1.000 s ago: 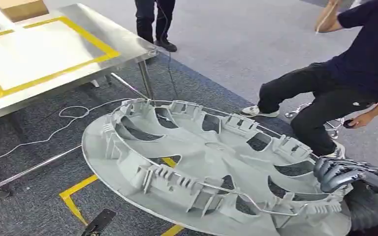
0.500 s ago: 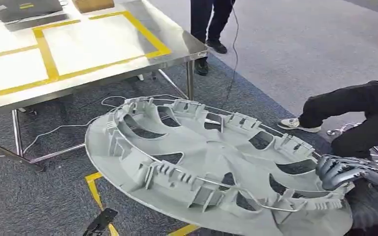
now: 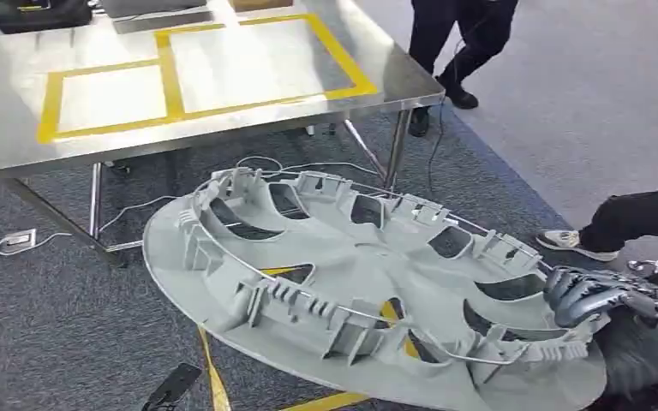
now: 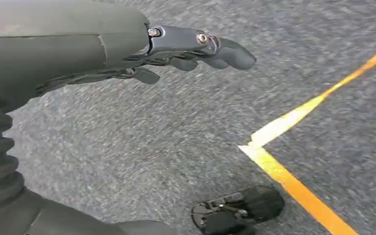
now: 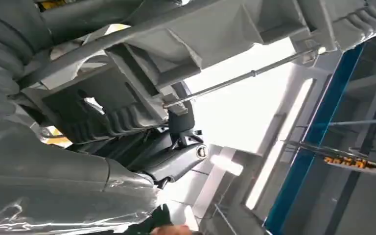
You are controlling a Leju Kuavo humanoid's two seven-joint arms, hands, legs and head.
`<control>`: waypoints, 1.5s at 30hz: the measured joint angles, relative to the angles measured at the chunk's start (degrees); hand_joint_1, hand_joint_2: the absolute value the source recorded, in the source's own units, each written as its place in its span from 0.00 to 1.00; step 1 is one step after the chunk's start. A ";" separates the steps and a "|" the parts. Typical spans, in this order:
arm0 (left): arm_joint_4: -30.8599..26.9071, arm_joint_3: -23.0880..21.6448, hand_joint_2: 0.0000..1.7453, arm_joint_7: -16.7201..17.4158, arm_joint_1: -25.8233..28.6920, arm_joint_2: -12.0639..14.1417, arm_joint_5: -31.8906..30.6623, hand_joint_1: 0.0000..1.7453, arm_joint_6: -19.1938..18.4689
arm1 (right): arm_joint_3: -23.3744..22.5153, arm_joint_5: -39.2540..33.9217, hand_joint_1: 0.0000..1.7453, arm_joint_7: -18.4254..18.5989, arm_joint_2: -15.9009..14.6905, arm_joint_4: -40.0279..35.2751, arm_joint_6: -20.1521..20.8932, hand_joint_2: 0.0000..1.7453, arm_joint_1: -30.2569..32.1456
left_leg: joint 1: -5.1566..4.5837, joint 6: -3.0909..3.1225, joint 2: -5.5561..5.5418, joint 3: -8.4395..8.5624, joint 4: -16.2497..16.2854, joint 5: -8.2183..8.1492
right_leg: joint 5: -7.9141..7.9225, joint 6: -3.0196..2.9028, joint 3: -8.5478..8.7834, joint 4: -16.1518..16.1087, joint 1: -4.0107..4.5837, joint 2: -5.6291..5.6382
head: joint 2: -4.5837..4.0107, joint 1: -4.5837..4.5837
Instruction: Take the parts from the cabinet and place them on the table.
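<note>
The right robot hand (image 3: 604, 300) grips the rim of the grey wheel cover (image 3: 351, 291), carried above the carpet near the desk (image 3: 223, 120) but not yet on it, while the left robot hand (image 4: 186, 49) hangs loosely spread, holding nothing

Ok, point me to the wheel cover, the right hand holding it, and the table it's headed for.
wheel cover (image 3: 368, 282), head view, on its grey central hub area.
right hand (image 3: 595, 295), head view, on the dark fingers curled over the cover's rim.
table (image 3: 17, 128), head view, on bare steel beside the yellow tape.
</note>
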 joint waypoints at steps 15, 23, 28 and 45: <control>0.00 0.00 1.00 0.00 0.14 0.04 0.02 0.00 -0.04 | 0.63 0.02 1.00 0.04 -0.31 0.63 -0.07 1.00 -0.02 | 1.60 -1.00 -10.59 -0.21 -0.32 1.00 | 0.90 0.61 -1.54 0.77 -1.02 11.45 | 0.00 0.70; 0.00 -0.04 1.00 0.42 -0.13 0.07 0.20 0.00 -0.22 | 0.66 -0.15 1.00 0.15 -0.31 1.01 -0.39 1.00 -0.11 | 1.30 -2.15 -3.20 -8.64 17.23 -6.20 | 0.79 -1.28 -1.05 0.35 -0.88 4.81 | 0.00 -0.02; -0.02 -0.04 1.00 0.44 -0.40 0.15 0.35 0.00 -0.22 | 0.68 -0.26 1.00 0.22 -0.31 1.18 -0.42 1.00 -0.22 | 0.20 -0.53 1.88 0.22 0.11 0.07 | -0.10 -0.37 -0.40 0.61 0.01 1.64 | 0.00 -0.03; 0.00 -0.13 1.00 0.79 -0.17 0.35 0.90 0.00 -0.31 | 2.05 0.63 1.00 0.85 -0.33 1.86 -1.79 1.00 -0.98 | 0.56 1.04 -4.22 0.18 0.19 0.30 | 1.58 1.13 -1.75 0.08 -0.76 7.94 | 0.00 0.57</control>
